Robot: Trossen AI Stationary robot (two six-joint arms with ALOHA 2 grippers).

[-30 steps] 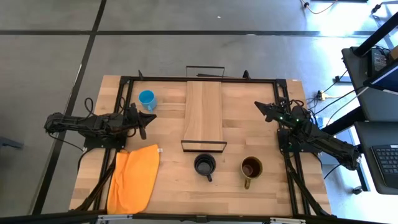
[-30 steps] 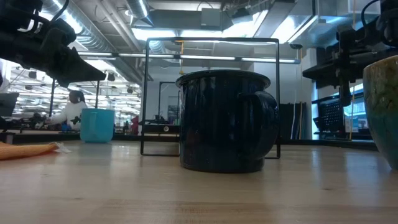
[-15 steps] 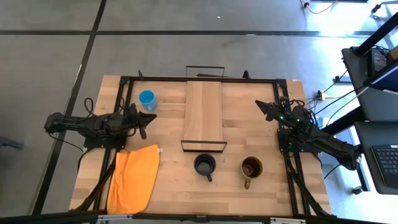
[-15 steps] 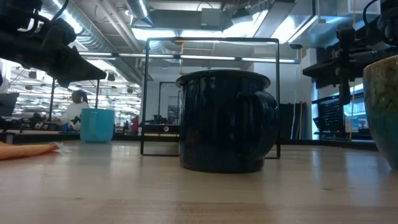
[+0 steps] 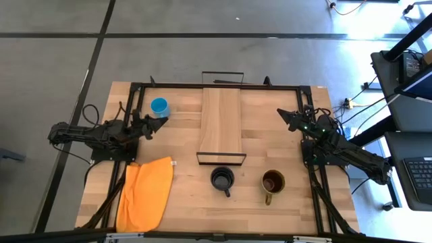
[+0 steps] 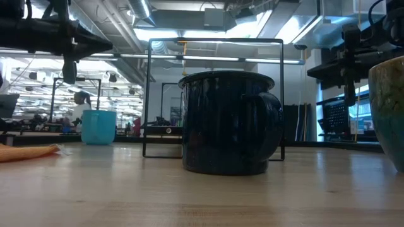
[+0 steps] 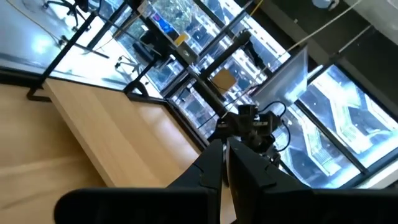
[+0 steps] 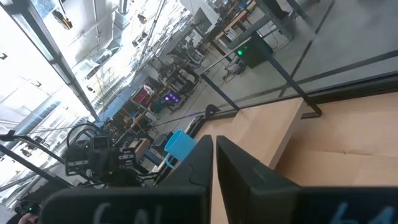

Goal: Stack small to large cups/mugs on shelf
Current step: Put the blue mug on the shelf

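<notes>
Blue cup (image 5: 160,106): looked light, rigid; you'd grip its rim.
L gripper (image 5: 159,121): pinched closed, empty, 6 o'clock of cup.
R gripper (image 5: 282,115): closed, empty.

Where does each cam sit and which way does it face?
High: overhead, straight down on the table; both arms show, left end effector by the blue cup, right end effector beside the shelf.
Low: tabletop height, level across; black cup fills the centre, olive cup at the edge.
Left wrist: past its own shut fingers over the shelf to the right arm.
Right wrist: past its shut fingers to the blue cup and left arm.
Shared: both wrist views see the shelf.
</notes>
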